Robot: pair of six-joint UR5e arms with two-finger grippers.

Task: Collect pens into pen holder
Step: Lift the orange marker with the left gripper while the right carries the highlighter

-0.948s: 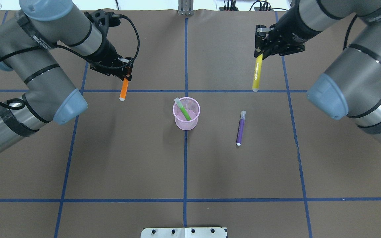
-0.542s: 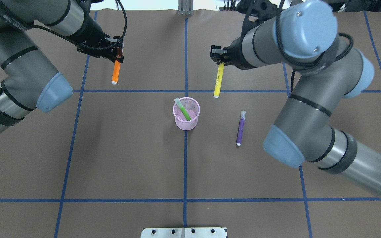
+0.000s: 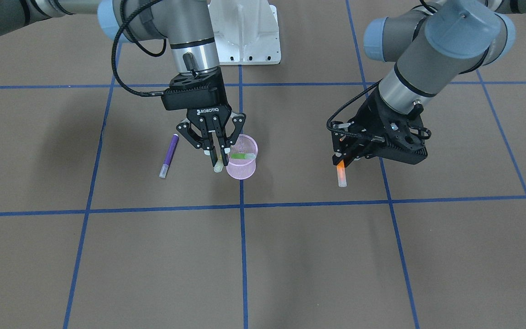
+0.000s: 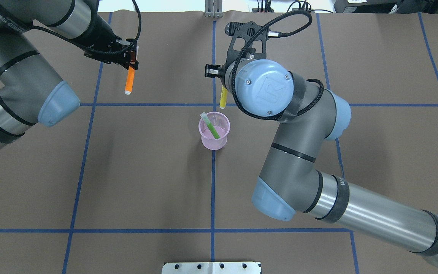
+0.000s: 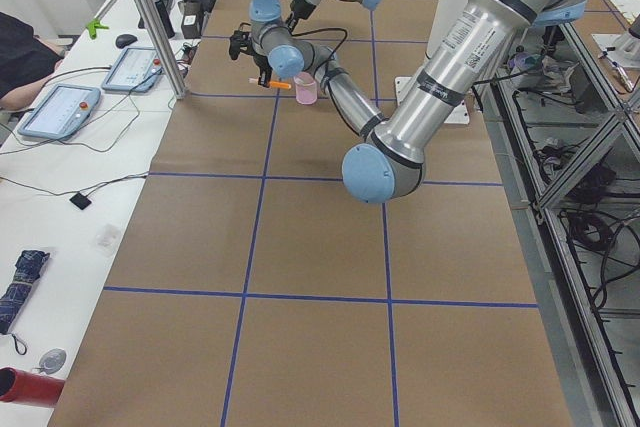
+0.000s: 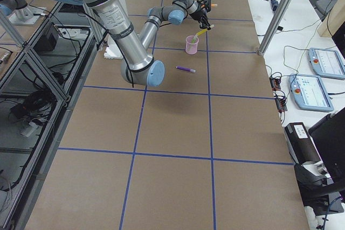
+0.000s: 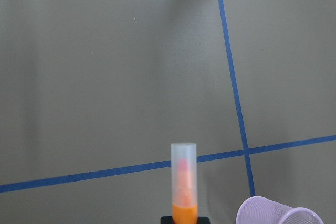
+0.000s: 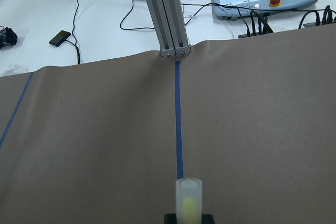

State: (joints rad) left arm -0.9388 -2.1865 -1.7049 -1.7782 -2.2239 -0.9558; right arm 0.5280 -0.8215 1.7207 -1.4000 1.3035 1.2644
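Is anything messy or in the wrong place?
Nothing is spilled or broken. The purple pen lies flat on the brown table, outside the pink wire-mesh cup holding the green pen. The left gripper holds the orange pen, the right gripper the yellow pen.

A brown counter (image 4: 146,182) gridded with blue tape (image 4: 213,190); a pink cup (image 4: 213,144) stands mid-counter, with a purple pen (image 3: 169,156) lying near it.

1 orange pen (image 4: 129,82), 1 yellow pen (image 4: 223,99), 1 green pen (image 4: 211,128), 1 purple pen (image 3: 169,154), 1 pen holder (image 4: 213,144), 2 robot arms (image 4: 25,76) (image 4: 299,152)
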